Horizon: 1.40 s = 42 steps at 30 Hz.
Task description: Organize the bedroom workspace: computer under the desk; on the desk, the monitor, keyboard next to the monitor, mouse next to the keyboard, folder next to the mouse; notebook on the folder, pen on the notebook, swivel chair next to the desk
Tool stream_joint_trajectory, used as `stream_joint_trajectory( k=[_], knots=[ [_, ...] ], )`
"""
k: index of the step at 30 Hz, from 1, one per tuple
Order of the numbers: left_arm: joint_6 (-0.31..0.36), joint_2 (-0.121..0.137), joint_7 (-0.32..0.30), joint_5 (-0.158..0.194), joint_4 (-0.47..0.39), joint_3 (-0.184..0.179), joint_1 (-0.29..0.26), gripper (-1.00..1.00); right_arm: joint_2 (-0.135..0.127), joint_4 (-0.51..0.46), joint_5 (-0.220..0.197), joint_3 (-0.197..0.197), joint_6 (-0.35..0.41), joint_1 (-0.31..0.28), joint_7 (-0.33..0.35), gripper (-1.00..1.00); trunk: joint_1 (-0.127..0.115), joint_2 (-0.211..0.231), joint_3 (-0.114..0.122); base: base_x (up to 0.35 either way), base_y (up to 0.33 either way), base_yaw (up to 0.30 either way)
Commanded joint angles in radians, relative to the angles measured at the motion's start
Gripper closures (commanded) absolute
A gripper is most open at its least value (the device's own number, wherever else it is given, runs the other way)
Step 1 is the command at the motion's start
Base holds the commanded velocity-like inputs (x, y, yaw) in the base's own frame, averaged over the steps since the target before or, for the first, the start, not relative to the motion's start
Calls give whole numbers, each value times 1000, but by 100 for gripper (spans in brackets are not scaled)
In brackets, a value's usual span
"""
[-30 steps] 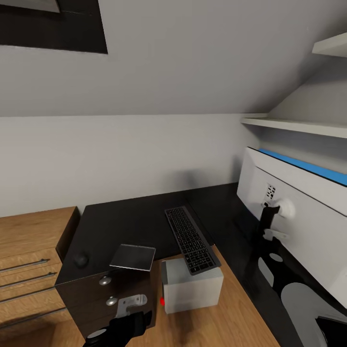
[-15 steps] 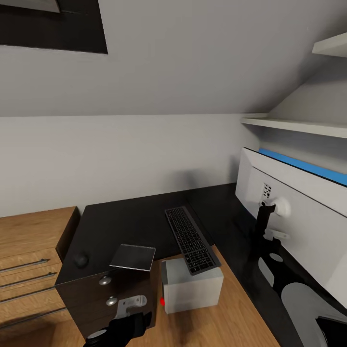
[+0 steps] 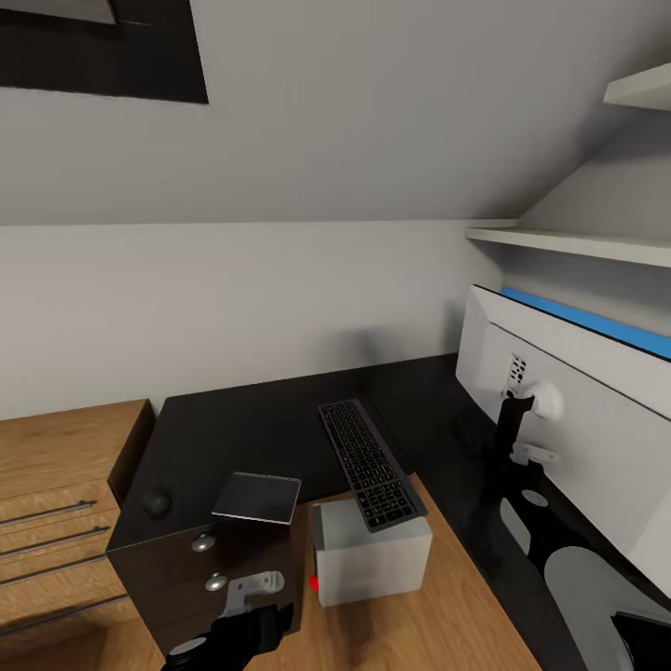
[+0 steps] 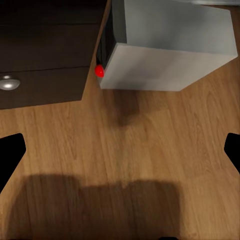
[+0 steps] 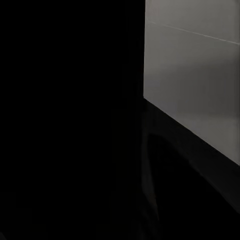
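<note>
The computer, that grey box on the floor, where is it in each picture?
Head view: the computer sits low in the middle, on the floor beside the drawer unit.
Left wrist view: its side and red light show near the picture's upper edge.
Right wrist view: too dark to tell.
Shared landmark: the drawer unit's silver knob.

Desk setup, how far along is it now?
Done: monitor, keyboard, mouse and notebook are on the desk; computer sits on the floor beside the drawers. In hand: nothing; left gripper fingers spread, empty. Left: bring mouse beside keyboard, which overhangs the edge; folder stack, pen, chair.
</note>
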Motion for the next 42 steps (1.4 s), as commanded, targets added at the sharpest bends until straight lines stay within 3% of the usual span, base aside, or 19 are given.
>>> stream_joint_trajectory(
  k=[1,24,42],
  knots=[
    [0,1,9,7,-1,-3,-1,-100,0,0,-6,2,-5,-1,-1,100,0,-1,-1,0,0,0],
    [0,1,9,7,-1,-2,-1,-100,0,1,-9,1,-4,-1,-2,100,0,-1,-1,0,0,0],
    [0,0,9,6,-1,-3,-1,-100,0,0,-11,0,-5,-1,-4,100,0,-1,0,-302,0,0]
  ],
)
